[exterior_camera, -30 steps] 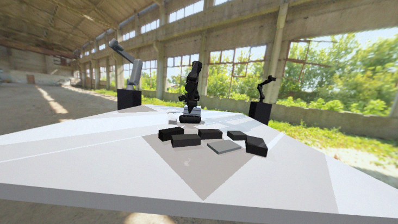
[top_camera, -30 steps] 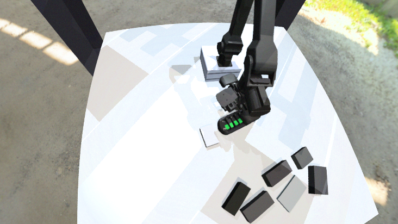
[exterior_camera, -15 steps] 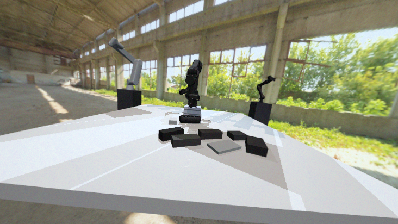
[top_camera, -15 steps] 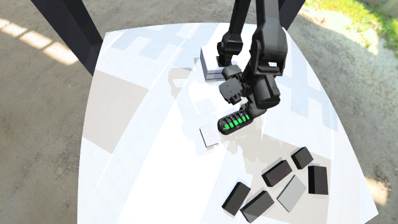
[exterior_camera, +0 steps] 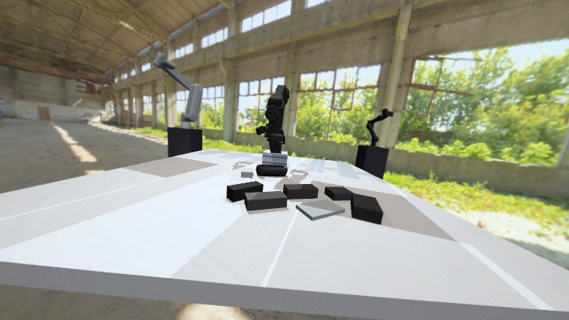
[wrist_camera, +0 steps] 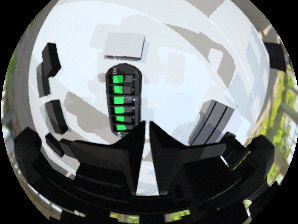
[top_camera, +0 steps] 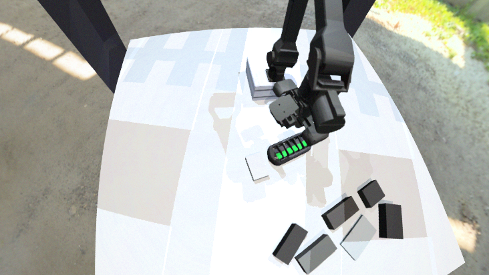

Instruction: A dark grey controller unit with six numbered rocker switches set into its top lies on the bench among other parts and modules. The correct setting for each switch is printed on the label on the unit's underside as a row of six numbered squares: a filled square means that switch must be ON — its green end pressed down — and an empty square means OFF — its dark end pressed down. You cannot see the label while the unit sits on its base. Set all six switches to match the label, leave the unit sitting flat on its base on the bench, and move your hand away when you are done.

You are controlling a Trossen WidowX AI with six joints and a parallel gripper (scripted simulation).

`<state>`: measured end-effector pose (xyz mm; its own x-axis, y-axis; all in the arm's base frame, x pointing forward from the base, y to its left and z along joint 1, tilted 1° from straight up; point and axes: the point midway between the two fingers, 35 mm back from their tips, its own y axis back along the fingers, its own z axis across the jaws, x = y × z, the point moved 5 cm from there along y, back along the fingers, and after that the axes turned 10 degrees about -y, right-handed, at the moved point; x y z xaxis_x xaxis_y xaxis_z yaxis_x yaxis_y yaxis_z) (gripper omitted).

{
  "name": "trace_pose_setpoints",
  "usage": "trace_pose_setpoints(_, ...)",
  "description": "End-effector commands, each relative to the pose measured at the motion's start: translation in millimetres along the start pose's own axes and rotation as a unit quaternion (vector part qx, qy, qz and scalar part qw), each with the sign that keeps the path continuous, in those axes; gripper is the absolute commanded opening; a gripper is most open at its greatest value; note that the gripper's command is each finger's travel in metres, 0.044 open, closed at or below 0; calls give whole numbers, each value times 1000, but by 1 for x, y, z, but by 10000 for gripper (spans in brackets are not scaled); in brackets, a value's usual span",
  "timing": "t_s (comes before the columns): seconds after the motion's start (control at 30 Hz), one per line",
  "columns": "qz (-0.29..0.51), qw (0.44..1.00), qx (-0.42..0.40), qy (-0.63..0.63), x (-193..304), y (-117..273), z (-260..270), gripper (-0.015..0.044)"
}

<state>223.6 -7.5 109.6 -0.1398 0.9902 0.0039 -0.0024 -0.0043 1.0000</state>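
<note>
The dark grey controller unit (top_camera: pixel 286 151) (exterior_camera: pixel 271 171) (wrist_camera: pixel 123 100) sits on its base on the bench, switches up. Six green switch ends show in a row along one long side in the top view and the wrist view; which ends are pressed down is too small to tell. The label on the underside is hidden. My gripper (wrist_camera: pixel 147 124) is shut and empty, with its fingertips together. In the wrist view the tips appear just beside the unit's near end, at its right corner; their height above it cannot be told. In the top view the arm hides the fingertips.
A small light block (top_camera: pixel 257 167) (exterior_camera: pixel 246 174) (wrist_camera: pixel 125 46) lies close to the unit's far end. Several dark blocks and a pale flat plate (top_camera: pixel 359 237) (exterior_camera: pixel 320 209) lie farther off. The arm's pale stand (top_camera: pixel 261 85) is behind.
</note>
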Motion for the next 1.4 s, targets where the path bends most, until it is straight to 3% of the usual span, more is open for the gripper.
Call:
trace_pose_setpoints(0.0,-1,1000,-2,1,0,2,1,0)
trace_pose_setpoints(0.23,-1,1000,-2,1,0,2,1,0)
trace_pose_setpoints(0.8,0,1000,0,0,0,0,0,440)
trace_pose_setpoints(0.87,0,1000,0,0,0,0,0,440)
trace_pose_setpoints(1.37,24,989,-146,4,-55,-54,-21,46)
